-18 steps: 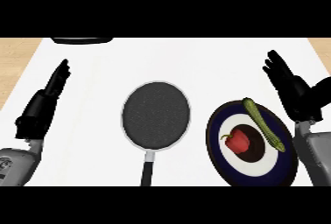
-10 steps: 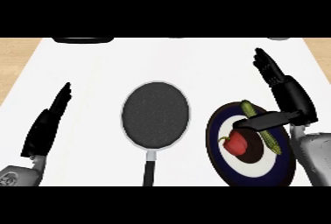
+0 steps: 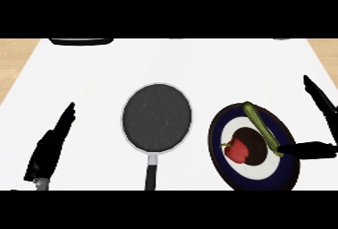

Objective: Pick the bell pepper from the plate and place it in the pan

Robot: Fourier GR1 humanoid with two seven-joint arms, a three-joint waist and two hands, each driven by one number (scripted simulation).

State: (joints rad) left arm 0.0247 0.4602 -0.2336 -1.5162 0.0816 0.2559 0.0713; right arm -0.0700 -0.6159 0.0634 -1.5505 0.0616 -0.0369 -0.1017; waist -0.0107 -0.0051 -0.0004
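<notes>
- The left hand shows at the lower left of the head view. It is a slim black shape seen edge-on, its fingers straight and close together, pointing up and slightly right.
- Below it a short stub of grey wrist shows at the lower edge.
- The right hand sits at the right edge, partly cut off by it. Its fingers are straight, slanting up and to the left.
- Its thumb sticks out sideways to the left — well apart from the fingers, so the hand is spread wide.
</notes>
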